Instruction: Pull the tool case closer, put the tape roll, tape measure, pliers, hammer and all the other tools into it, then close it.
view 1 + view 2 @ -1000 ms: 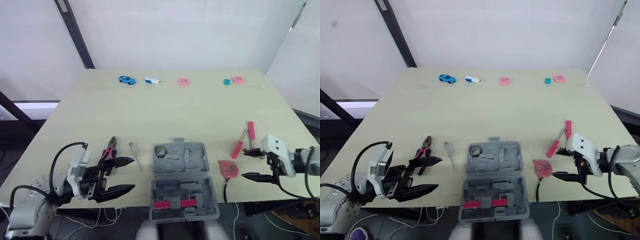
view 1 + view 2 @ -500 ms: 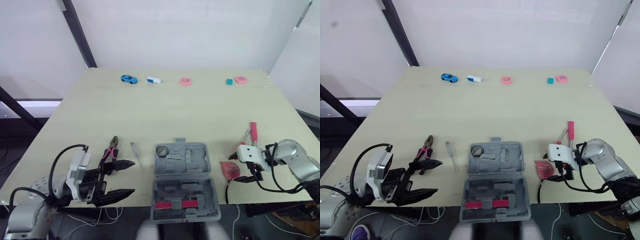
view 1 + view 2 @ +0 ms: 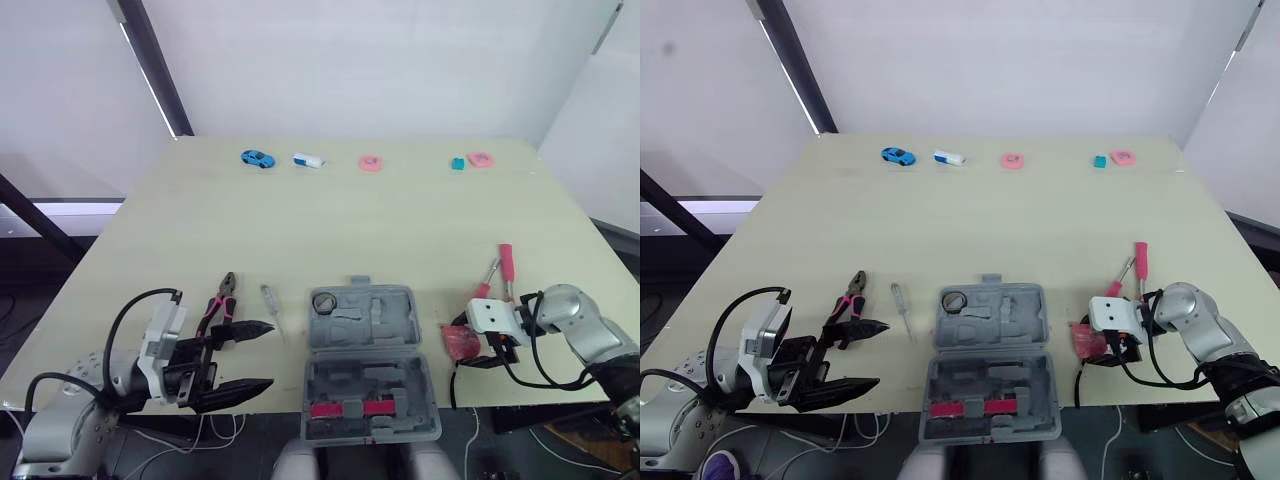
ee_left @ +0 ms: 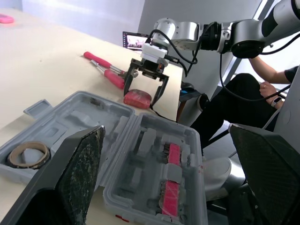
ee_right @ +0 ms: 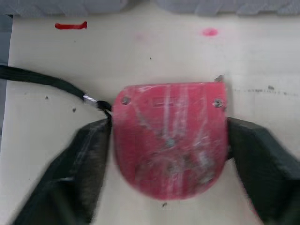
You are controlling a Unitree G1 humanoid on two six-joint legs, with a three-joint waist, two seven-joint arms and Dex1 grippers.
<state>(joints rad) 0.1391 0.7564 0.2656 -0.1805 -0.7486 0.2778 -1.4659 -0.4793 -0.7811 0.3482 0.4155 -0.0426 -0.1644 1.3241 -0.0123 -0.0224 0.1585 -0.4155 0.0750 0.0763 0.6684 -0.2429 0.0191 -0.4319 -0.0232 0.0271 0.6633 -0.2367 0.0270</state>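
The grey tool case (image 3: 365,360) lies open at the table's front edge, with the tape roll (image 3: 322,301) in a recess of its far half. Right of the case, the red tape measure (image 5: 168,136) rests flat on the table. My right gripper (image 3: 462,343) is open, one finger (image 5: 89,154) close against each side of the tape measure. Two red-handled tools (image 3: 492,278) lie just beyond that gripper. The pliers (image 3: 217,300) with pink handles and a small screwdriver (image 3: 268,300) lie left of the case. My left gripper (image 3: 268,354) is open and holds nothing, near the front edge close to the pliers.
A blue toy car (image 3: 255,158), a white and blue object (image 3: 306,160), a pink ring (image 3: 370,163) and two more small pieces (image 3: 470,160) line the far edge. A black strap (image 3: 452,385) trails from the tape measure over the front edge. A person (image 4: 276,84) sits beyond my right arm.
My right gripper has turned and come down and now straddles the tape measure. The left arm has barely moved. The camera has shifted slightly.
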